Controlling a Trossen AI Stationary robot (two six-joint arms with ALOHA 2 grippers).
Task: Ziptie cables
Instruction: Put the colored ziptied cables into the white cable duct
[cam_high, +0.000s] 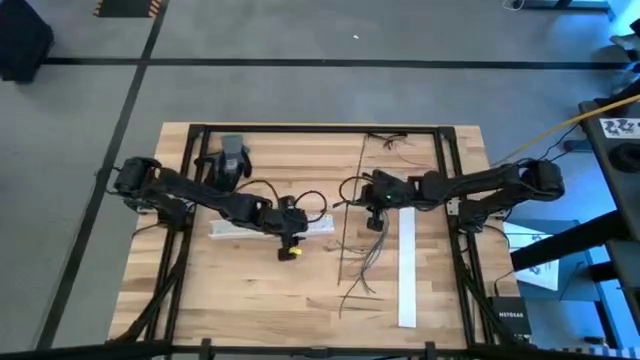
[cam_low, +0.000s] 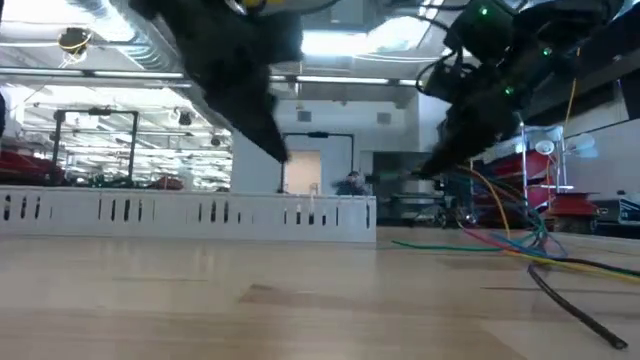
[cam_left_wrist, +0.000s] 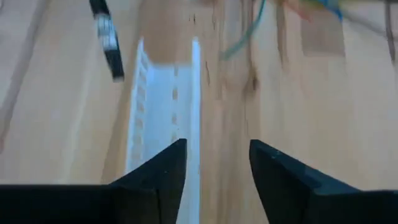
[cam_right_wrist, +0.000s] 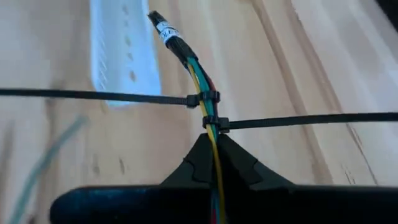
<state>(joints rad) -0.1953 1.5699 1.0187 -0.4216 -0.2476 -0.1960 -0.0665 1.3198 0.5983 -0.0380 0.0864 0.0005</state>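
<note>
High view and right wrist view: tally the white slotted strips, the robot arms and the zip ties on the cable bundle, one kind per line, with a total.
Long flat white slotted strips: 2
Dark six-joint robot arms: 2
Thin black zip ties on the coloured cable bundle in the right gripper: 2
Total: 6

Robotics lab: wooden workbench (cam_high: 250, 280), exposed ceiling ducts (cam_low: 100, 30).
</note>
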